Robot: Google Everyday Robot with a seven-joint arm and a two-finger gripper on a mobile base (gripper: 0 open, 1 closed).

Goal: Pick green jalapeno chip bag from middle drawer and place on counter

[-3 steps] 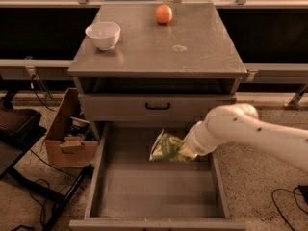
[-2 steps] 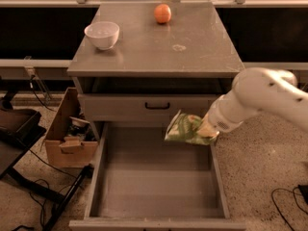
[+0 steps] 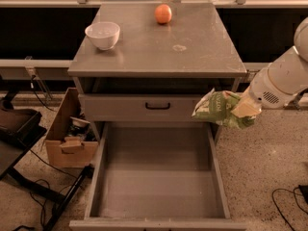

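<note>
**A:** So, where's the small glossy green jalapeno chip bag (image 3: pixel 219 110)?

**B:** In the air, just off the cabinet's right front corner. It's level with the shallow grey drawer front (image 3: pixel 144 107) that has the black handle. It's out of the wide, deep grey metal middle drawer (image 3: pixel 156 182), which stands open with a bare floor.

**A:** Tool?

**B:** The two-finger tool (image 3: pixel 240 112) on the white arm (image 3: pixel 281 78) is clenched on the bag's right end. The bag sticks out leftward, roughly level, crumpled at the grip.

**A:** Why out to the side?

**B:** My read: the flat grey cabinet-top surface (image 3: pixel 159 57) overhangs the drawer. Going straight up from the drawer would meet its lip. Holding the bag off to the right leaves a free path up.

**A:** Height?

**B:** The bag is below the surface's edge. It needs to rise first, then move in.

**A:** Landing spot?

**B:** The white ceramic bowl (image 3: pixel 102 34) is at the left edge and the round orange fruit (image 3: pixel 163 13) is at the back, centre. The front right has only a pale smudge (image 3: pixel 179 47). I'd aim there, well apart from both.

**A:** Risks?

**B:** It's an end grip on a slick bag, so it could swing or slip. It could also snag the right edge if the arm moves in too low.
</note>
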